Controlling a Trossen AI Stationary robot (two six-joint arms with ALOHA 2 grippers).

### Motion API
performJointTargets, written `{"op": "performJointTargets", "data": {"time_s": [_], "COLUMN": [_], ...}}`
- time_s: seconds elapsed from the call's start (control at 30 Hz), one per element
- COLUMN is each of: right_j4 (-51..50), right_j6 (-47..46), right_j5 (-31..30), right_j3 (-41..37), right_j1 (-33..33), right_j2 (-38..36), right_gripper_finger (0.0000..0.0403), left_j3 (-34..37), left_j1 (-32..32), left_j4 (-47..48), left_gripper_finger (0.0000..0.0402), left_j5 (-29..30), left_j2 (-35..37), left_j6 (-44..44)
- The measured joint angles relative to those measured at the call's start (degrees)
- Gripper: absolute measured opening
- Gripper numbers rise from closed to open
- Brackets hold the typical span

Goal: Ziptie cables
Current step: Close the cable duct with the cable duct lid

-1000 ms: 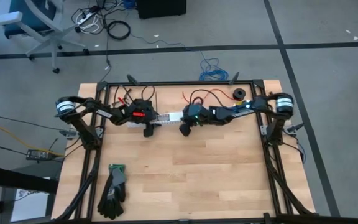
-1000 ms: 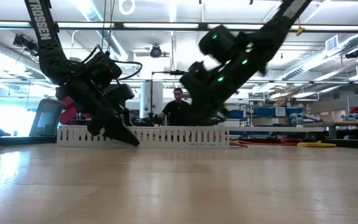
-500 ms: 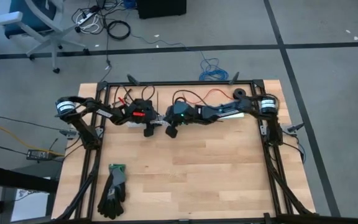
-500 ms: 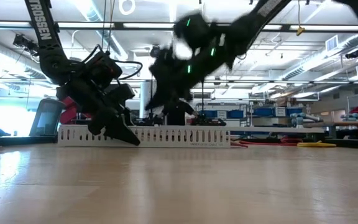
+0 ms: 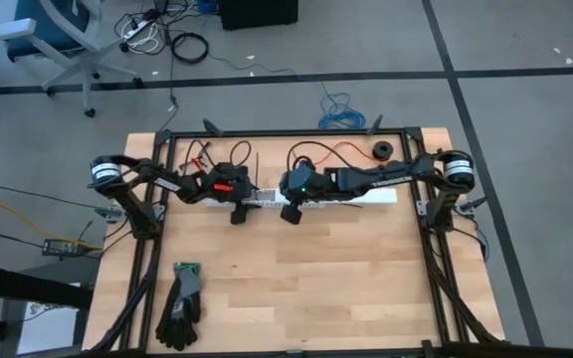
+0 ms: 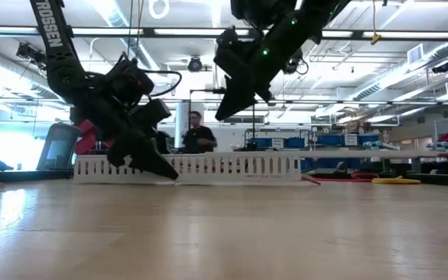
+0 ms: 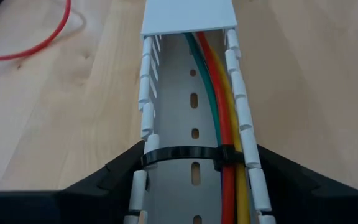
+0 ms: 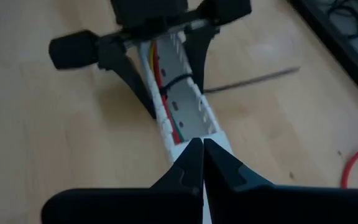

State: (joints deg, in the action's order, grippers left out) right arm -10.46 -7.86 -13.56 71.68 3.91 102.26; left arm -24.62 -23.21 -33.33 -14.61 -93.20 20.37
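Note:
The cables [image 7: 224, 118], green, red, orange and yellow, run inside a white slotted channel [image 5: 366, 196] that lies flat along the far part of the table. A black ziptie [image 7: 185, 154] crosses the open channel over them. My left gripper [image 7: 197, 155] straddles the channel's open left stretch [image 5: 235, 204], its fingers against the two walls. My right gripper [image 8: 199, 149] is shut and empty. It hangs above the channel [image 6: 222, 113], pointing down along it toward the left gripper. My left gripper has the channel's two slotted side walls [image 7: 143, 158] between its fingers, level with the ziptie. The fingers come from the table's left, slanting down, and lie along the channel. The channel rests flat on the table.
The black ziptie's long tail sticks out behind the channel. A long red wire [image 5: 336, 149] and a black roll [image 5: 381, 151] lie at the far edge. Dark gloves [image 5: 182, 298] lie near the front left. A person [image 6: 197, 132] stands beyond the table.
My right gripper has risen well clear of the channel, swinging toward the left gripper and partly back, and has rolled about its own axis. It has stayed shut.

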Motion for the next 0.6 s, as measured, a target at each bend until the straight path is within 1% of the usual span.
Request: {"op": "performJointTargets", "data": {"time_s": [0.17, 0.43, 0.6], "right_j4": [-2.1, -5.3, -8.3], "right_j6": [-1.0, -3.1, -5.2], "right_j5": [-1.6, -2.5, -5.9], "right_j3": [0.0, 0.0, 0.0], "right_j1": [-1.1, -2.4, -2.7], "right_j2": [-0.3, -0.3, -0.3], "right_gripper_finger": [0.0000, 0.0000, 0.0000], "left_j3": [0.0, 0.0, 0.0], "left_j1": [1.3, 1.6, 1.6], "left_j4": [-2.0, -3.0, -4.9], "left_gripper_finger": [0.0254, 0.0301, 0.0316], "left_j5": [-0.2, 1.3, 1.2], "left_j2": [0.0, 0.0, -0.1], "left_j6": [-0.2, -0.6, -0.6]}}
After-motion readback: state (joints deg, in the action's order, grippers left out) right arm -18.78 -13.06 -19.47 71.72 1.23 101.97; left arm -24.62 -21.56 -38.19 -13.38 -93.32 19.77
